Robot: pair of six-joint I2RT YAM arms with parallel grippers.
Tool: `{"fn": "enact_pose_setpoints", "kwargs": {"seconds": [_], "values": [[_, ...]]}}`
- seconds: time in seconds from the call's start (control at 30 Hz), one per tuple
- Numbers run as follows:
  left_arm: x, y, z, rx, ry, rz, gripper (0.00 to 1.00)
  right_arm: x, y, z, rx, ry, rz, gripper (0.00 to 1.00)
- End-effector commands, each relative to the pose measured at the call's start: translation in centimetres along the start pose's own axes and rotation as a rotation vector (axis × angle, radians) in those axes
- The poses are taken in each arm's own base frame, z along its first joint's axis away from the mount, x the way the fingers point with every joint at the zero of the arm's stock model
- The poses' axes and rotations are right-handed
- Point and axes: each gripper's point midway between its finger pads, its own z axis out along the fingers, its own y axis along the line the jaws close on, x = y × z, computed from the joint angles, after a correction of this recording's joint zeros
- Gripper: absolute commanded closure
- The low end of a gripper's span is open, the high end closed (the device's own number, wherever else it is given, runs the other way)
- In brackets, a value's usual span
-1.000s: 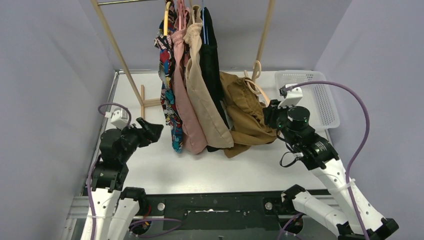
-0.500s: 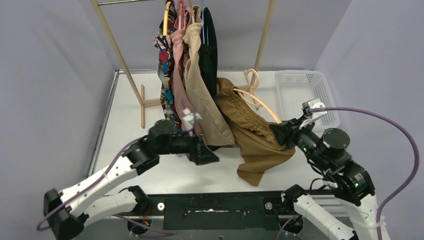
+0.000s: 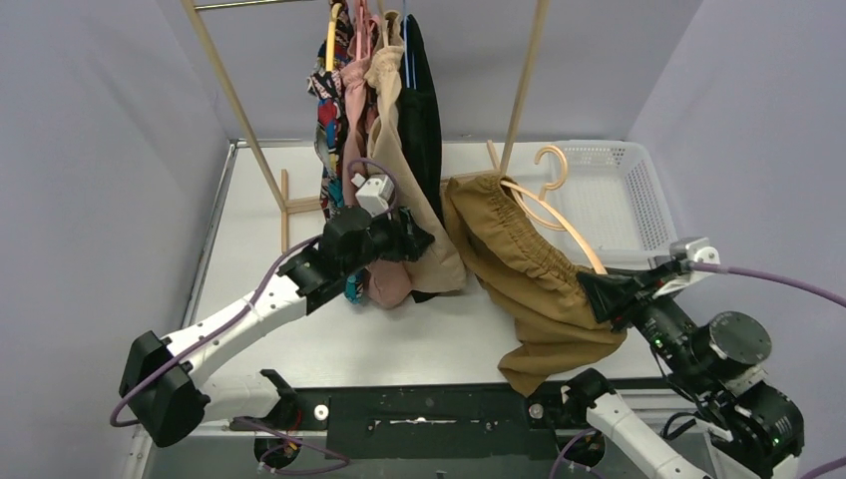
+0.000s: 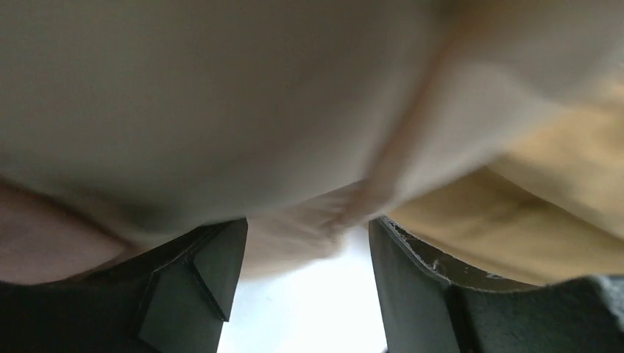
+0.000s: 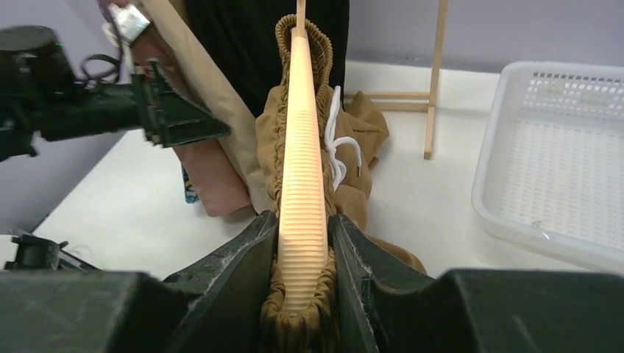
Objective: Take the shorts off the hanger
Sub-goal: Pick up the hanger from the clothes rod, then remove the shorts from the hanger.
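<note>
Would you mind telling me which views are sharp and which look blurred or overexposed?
Top external: evenly lit and sharp throughout. Left wrist: beige shorts fill the frame, smeared and out of focus; only the left tool's fingers show edges. Right wrist: crisp, though the ribbed hanger glows nearly washed out.

Hand [image 4: 305, 237] fingers partly open; blurred beige shorts [image 4: 221, 110] overhead.
</note>
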Motion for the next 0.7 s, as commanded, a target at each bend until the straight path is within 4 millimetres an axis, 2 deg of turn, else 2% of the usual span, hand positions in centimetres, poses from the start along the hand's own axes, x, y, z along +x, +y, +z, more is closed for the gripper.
{"fn": "enact_pose_setpoints", "kwargs": {"seconds": [0.0, 0.13, 0.27, 0.4, 0.53, 0.67], "values": [[-4.0, 3.2, 1.6, -0.11, -0.108, -0.02, 0.39, -5.8, 1.8, -3.8, -0.091, -0.249, 0.034, 1.0], [-4.9, 6.9, 1.6, -0.262, -0.149, -0.034, 0.39, -6.6, 3.0, -5.8, -0.162, -0.294, 0.022, 1.0], [-5.8, 10.6, 1.3, -0.311, -0.173, -0.092, 0.37, -6.4, 3.8, -7.1, -0.212, -0.288, 0.0, 1.0], [-6.2, 12.0, 1.4, -0.327, -0.15, -0.098, 0.36, -6.5, 6.2, -8.5, -0.362, -0.314, -0.04, 1.0], [-5.7, 12.1, 1.0, -0.328, -0.145, -0.089, 0.36, -5.5, 7.0, -7.0, -0.413, -0.255, -0.058, 1.0], [-5.5, 12.0, -0.1, -0.33, -0.149, -0.084, 0.36, -4.3, 8.6, -3.9, -0.504, -0.194, -0.074, 1.0]]}}
